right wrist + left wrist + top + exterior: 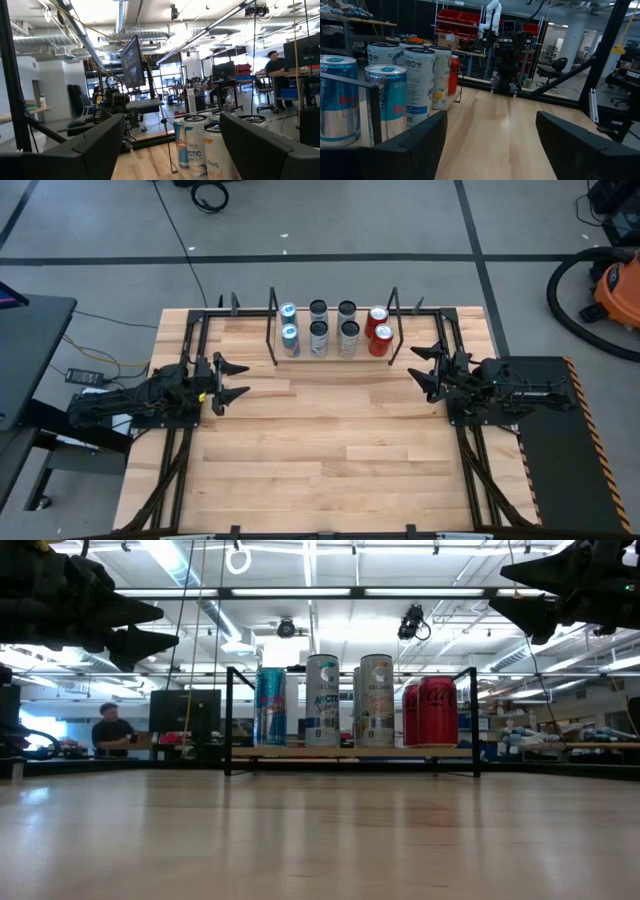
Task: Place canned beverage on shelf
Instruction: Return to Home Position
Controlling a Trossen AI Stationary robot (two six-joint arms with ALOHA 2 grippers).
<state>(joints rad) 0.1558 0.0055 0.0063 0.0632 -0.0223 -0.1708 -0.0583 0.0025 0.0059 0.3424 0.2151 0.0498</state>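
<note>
The shelf [335, 359], a light wood plank with black rod uprights, stands at the table's far middle. Several cans stand upright on it in two rows: blue ones [290, 338] at the left, white ones [333, 335] in the middle, red ones [381, 338] at the right. The low view shows the plank [350, 752] with the cans [322, 700] on their bases. My left gripper [243, 380] hovers open at the table's left side, pointing level toward the right. My right gripper [414, 368] hovers open at the right side, facing it. Both are above the table and hold nothing.
Bare butcher-block tabletop [330, 440] lies between and in front of the grippers. Black frame rails [190, 340] run along the table's left, right and far edges. A vacuum [600, 290] stands on the floor beyond the right edge. A person [108, 726] sits far behind the table.
</note>
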